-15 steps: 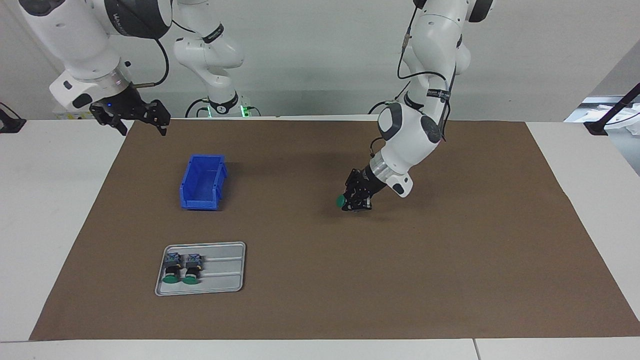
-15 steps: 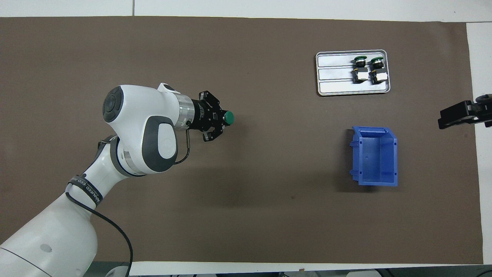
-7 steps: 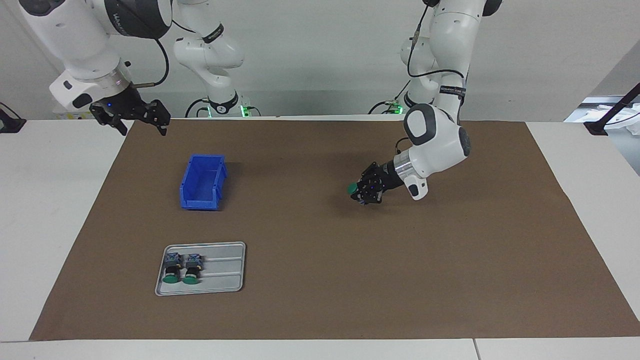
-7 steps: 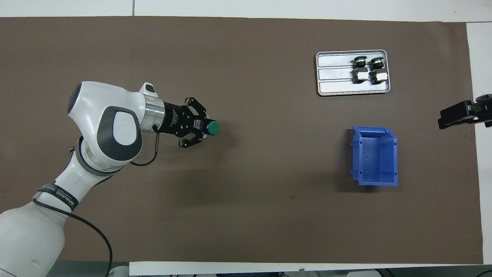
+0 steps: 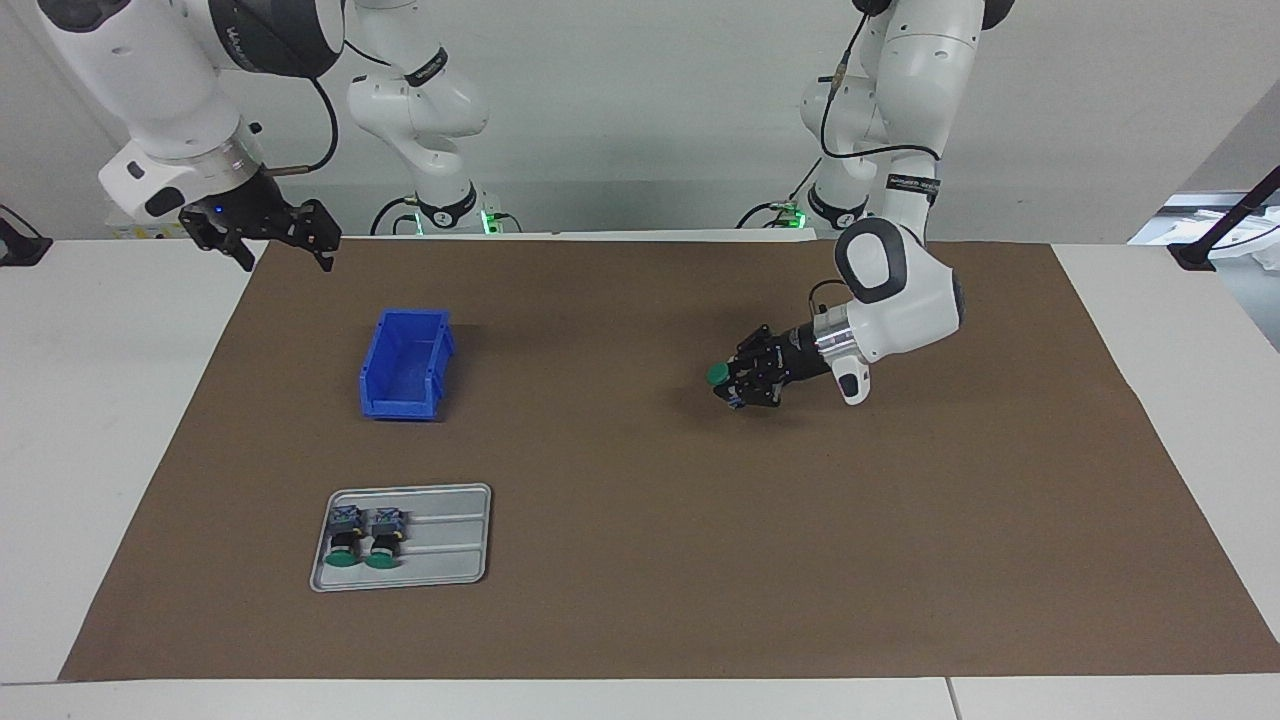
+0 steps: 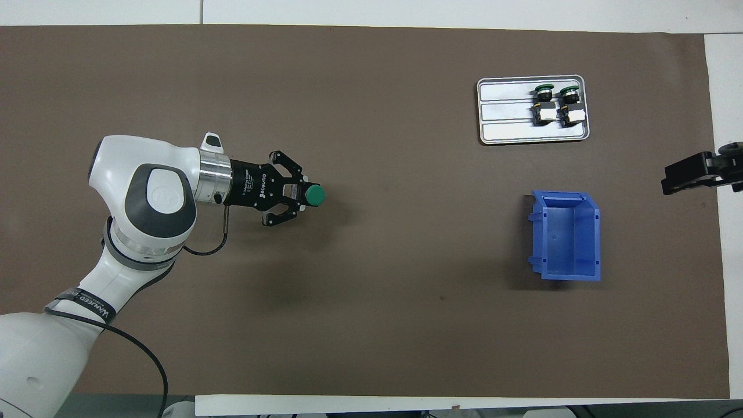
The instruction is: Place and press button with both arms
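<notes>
A button (image 5: 717,375) (image 6: 314,195) with a round green cap is held in my left gripper (image 5: 733,386) (image 6: 300,195), which is shut on its black body. The gripper slants downward, low over the brown mat (image 5: 640,600), and the cap points toward the right arm's end of the table. My right gripper (image 5: 287,255) (image 6: 676,177) hangs open and holds nothing, over the mat's corner at the right arm's end, where that arm waits.
A silver tray (image 5: 450,540) (image 6: 505,116) holds two more green-capped buttons (image 5: 345,540) (image 6: 544,104) side by side. An open blue bin (image 5: 405,365) (image 6: 566,235) stands nearer to the robots than the tray. The white bases of my two arms (image 5: 430,100) stand at the table's edge.
The left arm has drawn the button toward its own end of the table, and its wrist has swung further toward level. The right arm has not moved.
</notes>
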Controlling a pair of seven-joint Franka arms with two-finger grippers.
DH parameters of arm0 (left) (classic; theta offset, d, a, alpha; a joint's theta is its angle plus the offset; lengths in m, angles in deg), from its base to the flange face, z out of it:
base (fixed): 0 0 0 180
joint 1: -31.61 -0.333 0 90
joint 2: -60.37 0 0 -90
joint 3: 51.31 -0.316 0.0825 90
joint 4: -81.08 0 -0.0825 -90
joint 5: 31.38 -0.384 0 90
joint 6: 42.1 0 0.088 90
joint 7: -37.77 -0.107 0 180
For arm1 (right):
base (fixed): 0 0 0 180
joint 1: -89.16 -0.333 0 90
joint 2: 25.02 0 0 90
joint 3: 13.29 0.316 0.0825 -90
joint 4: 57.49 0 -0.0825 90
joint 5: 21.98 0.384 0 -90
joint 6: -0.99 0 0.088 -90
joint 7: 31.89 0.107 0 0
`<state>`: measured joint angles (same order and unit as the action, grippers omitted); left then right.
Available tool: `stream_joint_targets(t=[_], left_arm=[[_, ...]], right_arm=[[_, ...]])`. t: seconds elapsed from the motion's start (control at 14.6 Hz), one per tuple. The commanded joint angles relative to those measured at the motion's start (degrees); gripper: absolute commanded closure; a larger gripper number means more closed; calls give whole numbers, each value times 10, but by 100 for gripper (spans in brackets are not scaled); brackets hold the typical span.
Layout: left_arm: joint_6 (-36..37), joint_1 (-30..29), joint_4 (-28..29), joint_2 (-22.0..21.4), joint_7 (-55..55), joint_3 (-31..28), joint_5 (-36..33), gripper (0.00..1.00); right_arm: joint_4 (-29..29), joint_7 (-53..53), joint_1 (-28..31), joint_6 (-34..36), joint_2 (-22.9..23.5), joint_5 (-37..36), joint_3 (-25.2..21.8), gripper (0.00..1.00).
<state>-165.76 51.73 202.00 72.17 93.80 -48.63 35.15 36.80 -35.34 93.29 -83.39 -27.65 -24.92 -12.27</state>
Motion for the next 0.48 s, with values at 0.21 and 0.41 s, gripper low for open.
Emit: stream_joint_targets(t=[0.21,0.41], left_arm=[[-4,2,19,-13,-12,2,36,92],[-7,4,34,-11,-11,1,60,93]], right_arm=[[2,-11,5,6,-5,5,3,1],[2,-11,5,6,-5,5,2,1]])
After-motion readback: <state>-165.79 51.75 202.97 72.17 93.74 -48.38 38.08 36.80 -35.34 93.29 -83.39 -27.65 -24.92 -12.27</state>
